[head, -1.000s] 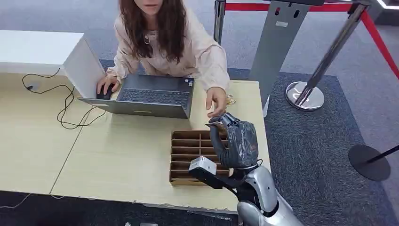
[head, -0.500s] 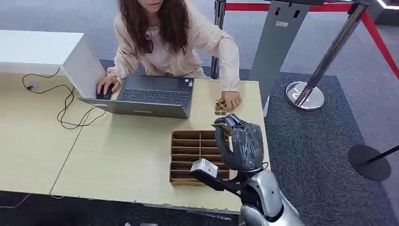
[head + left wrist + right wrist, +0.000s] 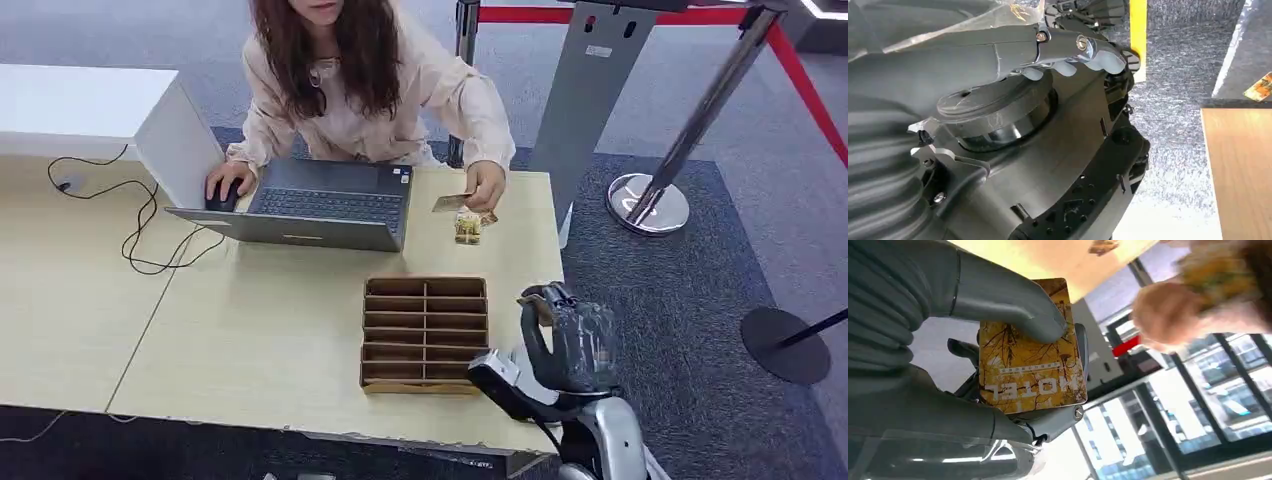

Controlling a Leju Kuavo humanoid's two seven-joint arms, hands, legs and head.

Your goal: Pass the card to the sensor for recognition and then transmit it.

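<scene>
My right hand (image 3: 565, 340) hovers at the table's near right corner, just right of the wooden organizer (image 3: 425, 333). In the right wrist view its thumb (image 3: 1013, 305) and fingers pinch a yellow patterned hotel card (image 3: 1030, 355). Across the table a person lifts another yellow card (image 3: 452, 203) in one hand, above a small yellow pile (image 3: 467, 229) on the tabletop. The person's hand (image 3: 1168, 315) is a blur in the right wrist view. My left hand (image 3: 1068, 45) hangs beside my body with its fingers stretched out and nothing in them.
An open laptop (image 3: 320, 205) stands at the back of the light wooden table (image 3: 250, 330), and the person's other hand rests on a mouse (image 3: 222, 197). A black cable (image 3: 140, 230) loops on the left. Stanchions with a red belt (image 3: 660, 200) stand on the carpet to the right.
My right hand has drawn back from above the organizer to the table's near right corner, still holding its card. The person reached to the small pile and now lifts a card.
</scene>
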